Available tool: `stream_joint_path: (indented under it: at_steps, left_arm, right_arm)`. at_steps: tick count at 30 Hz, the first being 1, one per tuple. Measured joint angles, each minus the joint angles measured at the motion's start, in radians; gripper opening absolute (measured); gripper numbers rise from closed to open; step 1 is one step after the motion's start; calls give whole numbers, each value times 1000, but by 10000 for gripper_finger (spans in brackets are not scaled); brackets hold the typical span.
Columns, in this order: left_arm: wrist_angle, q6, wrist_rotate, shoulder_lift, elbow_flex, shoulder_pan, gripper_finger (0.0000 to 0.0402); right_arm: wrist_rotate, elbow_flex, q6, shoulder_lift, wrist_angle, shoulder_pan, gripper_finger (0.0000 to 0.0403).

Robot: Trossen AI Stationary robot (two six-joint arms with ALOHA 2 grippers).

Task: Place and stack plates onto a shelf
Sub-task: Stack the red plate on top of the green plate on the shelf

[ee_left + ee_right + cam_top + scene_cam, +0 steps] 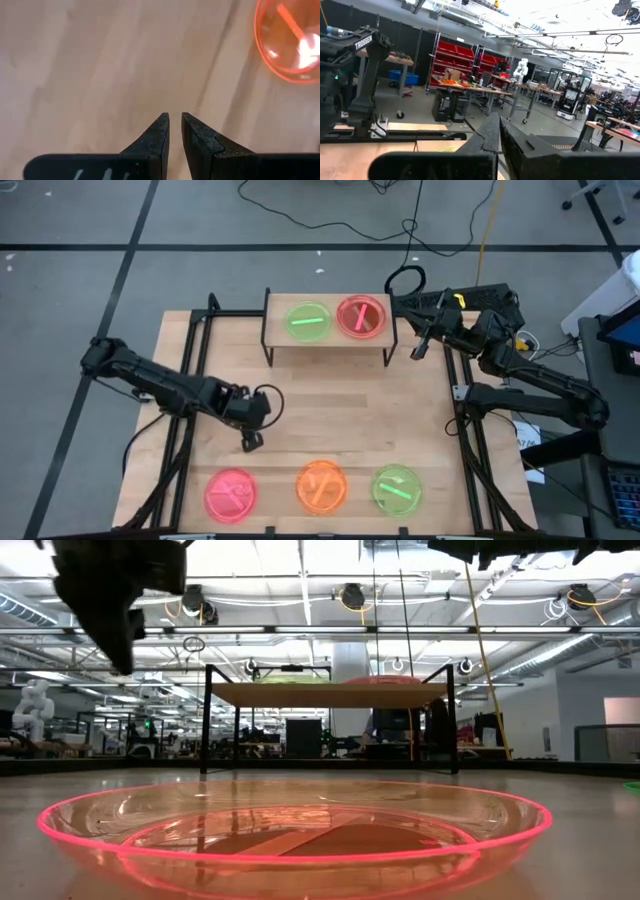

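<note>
The shelf [328, 340] stands at the table's far middle and bears a green plate [307, 321] and a pink-red plate [361, 317] side by side. Three more plates lie flat along the near edge: pink-red [231, 492], orange [322, 486] and green [397, 489]. My left gripper [250, 442] hovers slightly open and empty above the bare table, just beyond the near pink-red plate, whose rim shows in the left wrist view [290, 40]. My right gripper [418, 352] is shut and empty, raised beside the shelf's right end.
The orange plate [295, 835] fills the foreground of the low view, with the shelf [328, 695] behind it. Bare wood lies between the shelf and the near row of plates. A black frame runs along the table's left and right sides, and cables lie beyond the far edge.
</note>
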Motion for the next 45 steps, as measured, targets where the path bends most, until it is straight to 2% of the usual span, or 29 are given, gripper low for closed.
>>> stream_joint_path:
  at_steps: [8,13,17,24,32,35,45]
  left_arm:
    - [10,-164,164,-17,-117,-56,56]
    - [27,-165,247,-68,-150,-90,56]
    - [30,-174,246,-99,-151,-133,56]
    - [71,-215,218,-71,-166,-208,56]
    - [420,-348,256,-71,-379,-269,56]
    - [492,-360,258,-71,-424,-290,56]
    - [496,-309,230,-71,-434,-346,56]
  right_arm:
    - [-1,0,7,0,0,0,0]
    - [-29,0,7,0,-6,0,0]
    - [-30,0,12,0,-7,0,0]
    - [-30,0,14,0,-8,0,0]
    - [-52,0,15,0,-13,0,0]
    - [-53,0,15,0,-15,0,0]
    - [-52,0,15,0,-21,0,0]
